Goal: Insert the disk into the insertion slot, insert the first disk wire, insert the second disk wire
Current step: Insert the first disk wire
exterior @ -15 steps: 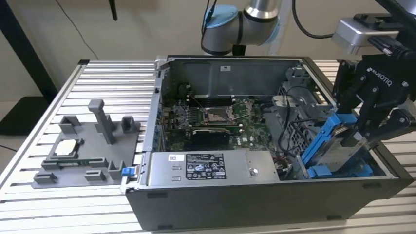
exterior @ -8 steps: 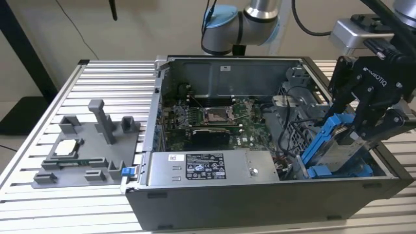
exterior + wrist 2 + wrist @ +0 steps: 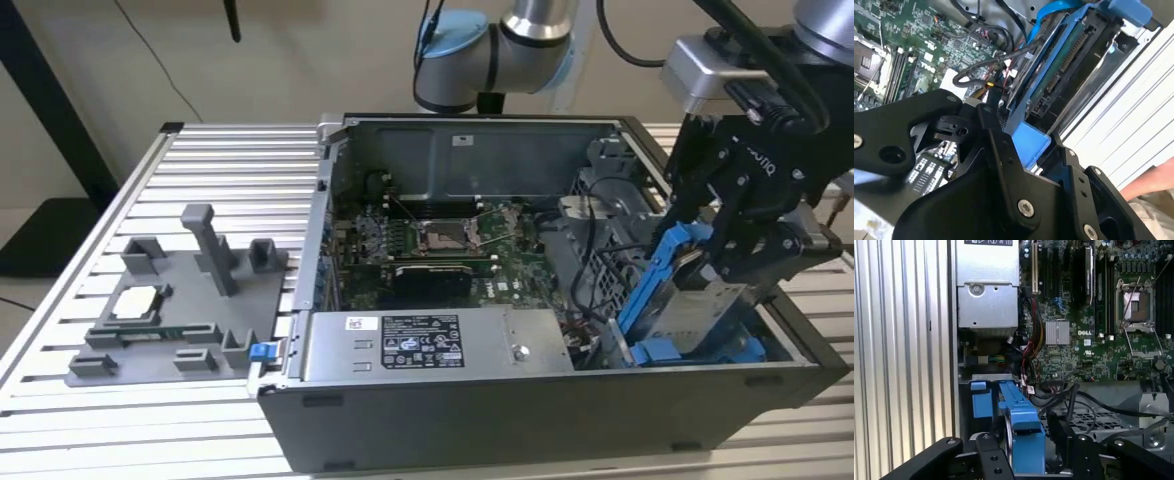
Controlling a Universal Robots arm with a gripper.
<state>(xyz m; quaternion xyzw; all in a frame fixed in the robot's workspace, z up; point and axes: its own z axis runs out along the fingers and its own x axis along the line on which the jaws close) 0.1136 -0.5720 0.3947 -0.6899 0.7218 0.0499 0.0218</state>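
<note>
You have the disk [image 3: 694, 315] held steeply tilted at the corner of the computer case [image 3: 534, 425] toward the exterior view's right. One end of its blue frame points up and the other is down among the blue tabs of the insertion slot [image 3: 737, 352]. You cannot tell from these views whether that lower end already touches the slot's floor.

The end effector [image 3: 742, 272] is closed on the disk, with a black finger on each side of the blue frame. In the first wrist view the end effector [image 3: 1029, 456] shows the frame pinched between its fingers, and the disk [image 3: 1024, 432] reaches away toward the slot [image 3: 981, 401]. In the second wrist view you see the disk's [image 3: 1064, 75] green circuit side and connector edge, with the end effector [image 3: 1039, 161] gripping the near end of the frame.

Just beside the disk, a bundle of black wires [image 3: 603, 268] lies loose over the grey cage. Further in you have the motherboard [image 3: 514, 250] with its open processor socket [image 3: 441, 237]. The silver power-supply box [image 3: 427, 345] sits along the case's front edge.

The case stands on the ribbed metal table [image 3: 227, 150]. On the table toward the exterior view's left, right beside the case, is a grey parts holder [image 3: 200, 280] with a chip [image 3: 138, 303] lying in it.
</note>
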